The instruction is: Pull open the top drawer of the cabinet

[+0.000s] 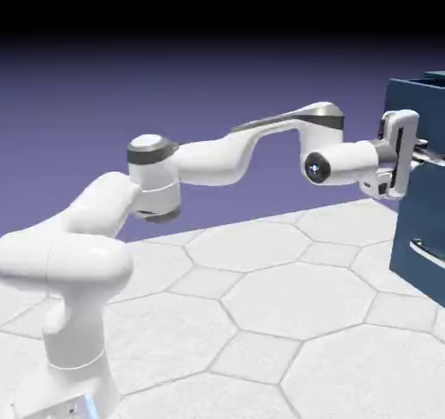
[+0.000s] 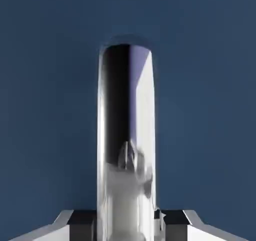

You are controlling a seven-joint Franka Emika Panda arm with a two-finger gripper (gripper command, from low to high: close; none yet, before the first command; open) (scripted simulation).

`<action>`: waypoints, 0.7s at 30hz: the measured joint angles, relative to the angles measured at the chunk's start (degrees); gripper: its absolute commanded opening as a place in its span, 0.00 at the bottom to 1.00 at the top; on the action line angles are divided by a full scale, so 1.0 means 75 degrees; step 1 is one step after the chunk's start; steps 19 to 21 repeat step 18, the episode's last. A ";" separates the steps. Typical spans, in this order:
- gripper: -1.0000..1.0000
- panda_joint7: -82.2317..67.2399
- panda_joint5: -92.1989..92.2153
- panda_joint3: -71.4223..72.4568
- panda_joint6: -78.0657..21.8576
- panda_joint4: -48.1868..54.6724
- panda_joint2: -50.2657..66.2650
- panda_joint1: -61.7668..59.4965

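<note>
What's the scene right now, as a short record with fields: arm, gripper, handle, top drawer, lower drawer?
arm: reaches level toward the cabinet at the exterior view's right
gripper: shut on the handle
handle: silver bar, running up between the fingertips in the hand view
top drawer: its front juts a little past the front below
lower drawer: handle untouched

Glossy white arm [image 1: 217, 156] of rounded, tubular links. Grey bands at the joint caps, one on the elbow hump, another on the raised link nearer the end effector [image 1: 415, 152]. Small blue glowing ring on the wrist's round face. White blocky hand with dark slots; pale grey fingertips [image 2: 60, 225] with black inner pads.
</note>
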 measured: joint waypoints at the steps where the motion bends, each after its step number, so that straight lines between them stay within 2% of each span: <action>1: 0.00 -0.0039 0.0003 -0.0033 -0.0100 -0.0277 -0.0005 0.0177; 15: 0.00 -0.0442 -0.0198 -0.0686 -0.1324 -0.4152 0.0035 0.2856; 16: 1.00 -0.0454 -0.0221 -0.0728 -0.1370 -0.4336 0.0046 0.2995; 21: 1.00 -0.0437 -0.0248 -0.0728 -0.1371 -0.4336 0.0046 0.2995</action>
